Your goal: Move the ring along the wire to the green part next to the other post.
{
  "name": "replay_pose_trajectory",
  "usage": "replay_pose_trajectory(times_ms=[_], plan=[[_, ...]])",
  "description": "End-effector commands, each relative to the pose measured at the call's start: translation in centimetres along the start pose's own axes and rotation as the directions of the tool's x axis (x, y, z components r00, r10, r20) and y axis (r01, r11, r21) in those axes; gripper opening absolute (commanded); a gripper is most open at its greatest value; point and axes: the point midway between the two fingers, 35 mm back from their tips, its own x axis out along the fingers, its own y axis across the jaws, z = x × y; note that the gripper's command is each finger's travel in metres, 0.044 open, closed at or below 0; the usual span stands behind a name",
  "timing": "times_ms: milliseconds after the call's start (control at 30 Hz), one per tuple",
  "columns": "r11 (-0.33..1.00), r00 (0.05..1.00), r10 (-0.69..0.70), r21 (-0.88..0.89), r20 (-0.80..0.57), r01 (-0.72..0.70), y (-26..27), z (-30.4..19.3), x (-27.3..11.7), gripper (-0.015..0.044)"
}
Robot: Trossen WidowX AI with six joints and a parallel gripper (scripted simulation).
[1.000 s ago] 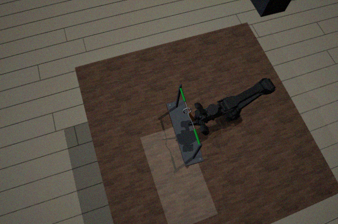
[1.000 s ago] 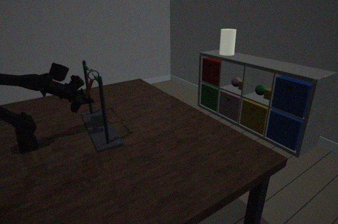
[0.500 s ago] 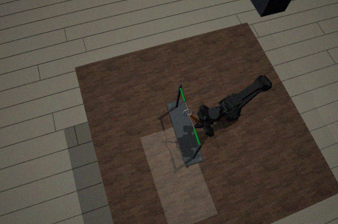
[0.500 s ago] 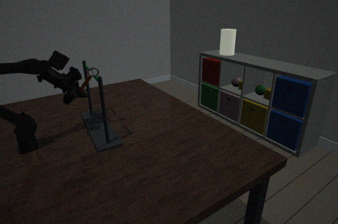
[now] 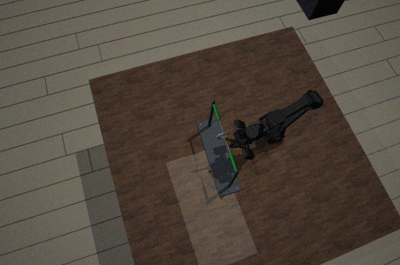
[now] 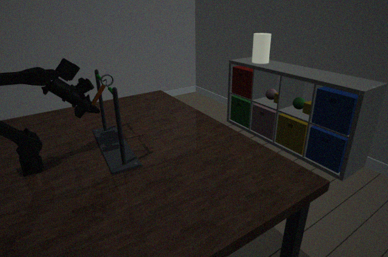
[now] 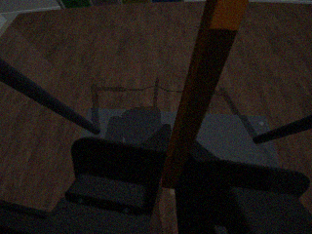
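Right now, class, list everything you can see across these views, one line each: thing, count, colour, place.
Ring: one, pale grey, around the thin middle wire.
Handle: one, orange, slanting down from the ring into the gripper.
Wire: one, grey with green ends, between the posts.
Posts: two, dark grey, upright on the base plate.
Base plate: one, grey, on the table.
Table: one, dark brown wood.
Shelf unit: one, grey, by the wall, with coloured bins and small balls.
Cylinder: one, white, on the shelf unit.
Gripper: one, black, shut on the handle.
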Motion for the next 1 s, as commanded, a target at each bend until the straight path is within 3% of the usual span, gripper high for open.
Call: replay_pose_trajectory(times_ms=[0,600,967], plan=[[0.996,1.000,-0.023,-0.089,0.010,0.024,-0.9,0.0,0.1,-0.0150],[0.885,0.994,-0.085,-0.452,0.076,0.110,-4.0,0.7,0.2,-0.0150],[0.884,0.992,-0.085,-0.452,0.090,0.117,-3.3,0.1,0.2,-0.0150]])
